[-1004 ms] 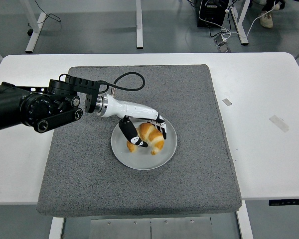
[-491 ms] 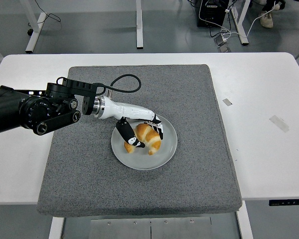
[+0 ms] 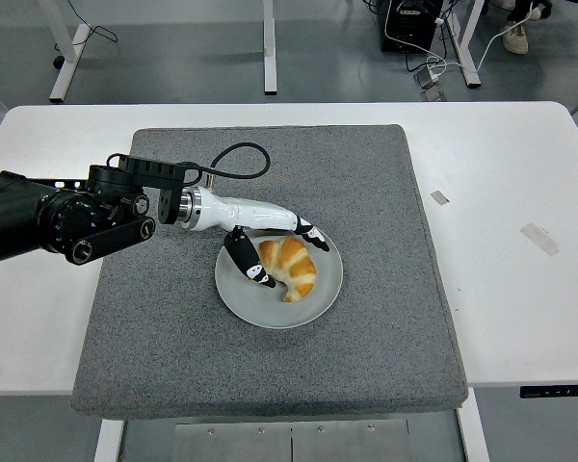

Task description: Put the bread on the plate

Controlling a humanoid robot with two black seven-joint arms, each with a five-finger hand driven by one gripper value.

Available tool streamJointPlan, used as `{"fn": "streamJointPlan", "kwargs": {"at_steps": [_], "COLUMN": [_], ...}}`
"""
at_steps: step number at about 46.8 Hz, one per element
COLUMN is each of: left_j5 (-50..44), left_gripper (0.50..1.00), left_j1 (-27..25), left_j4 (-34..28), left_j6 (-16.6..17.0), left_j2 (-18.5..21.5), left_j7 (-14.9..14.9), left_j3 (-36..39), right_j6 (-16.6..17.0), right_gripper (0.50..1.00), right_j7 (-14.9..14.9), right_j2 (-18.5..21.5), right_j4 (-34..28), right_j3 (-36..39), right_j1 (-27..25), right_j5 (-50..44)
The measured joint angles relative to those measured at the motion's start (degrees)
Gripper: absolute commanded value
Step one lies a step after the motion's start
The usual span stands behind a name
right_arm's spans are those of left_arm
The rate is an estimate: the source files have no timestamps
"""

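A golden croissant (image 3: 289, 267) lies on the white round plate (image 3: 320, 295), which sits on the grey mat (image 3: 270, 337). My left hand (image 3: 275, 252) reaches in from the left and hovers at the croissant's left and far side. Its fingers (image 3: 309, 234) are spread and its thumb (image 3: 253, 270) rests by the bread's left end, no longer wrapped around it. The right arm does not show.
The grey mat covers the middle of the white table (image 3: 520, 289). Two bits of tape (image 3: 539, 238) lie on the table at the right. Desk legs and cables stand on the floor beyond the far edge.
The hand has let go of the croissant and drawn back slightly to the left. The croissant has settled on the plate.
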Motion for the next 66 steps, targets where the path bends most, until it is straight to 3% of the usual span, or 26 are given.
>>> {"fn": "streamJointPlan", "kwargs": {"at_steps": [18, 37, 44, 57, 66], "left_j5": [-10.18, -44.90, -51.54, -55.92, -56.20], "left_gripper": [0.986, 0.986, 0.986, 0.986, 0.986], "left_j1": [1.76, 7.63, 11.70, 21.90, 26.37], "left_j4": [1.36, 5.29, 6.31, 6.47, 6.47], "left_j6": [0.36, 0.19, 0.18, 0.27, 0.33], "left_j2": [0.10, 0.35, 0.48, 1.19, -0.01], "left_j7": [0.00, 0.01, 0.13, 13.48, 15.73], "left_j3": [-3.37, -13.25, -20.28, -44.83, -58.65], "right_j6": [-0.02, -0.02, -0.02, -0.01, 0.00], "right_gripper": [1.000, 1.000, 1.000, 1.000, 1.000], "right_j7": [0.00, 0.00, 0.00, 0.02, 0.00], "right_j2": [0.00, 0.00, 0.00, 0.00, 0.00], "right_j4": [-0.05, 0.00, 0.00, 0.01, 0.00], "right_j3": [-0.01, -0.09, -0.26, -0.35, -0.35], "right_j1": [0.00, -0.01, 0.00, 0.01, 0.00], "right_j5": [0.00, 0.00, 0.00, 0.00, 0.00]}}
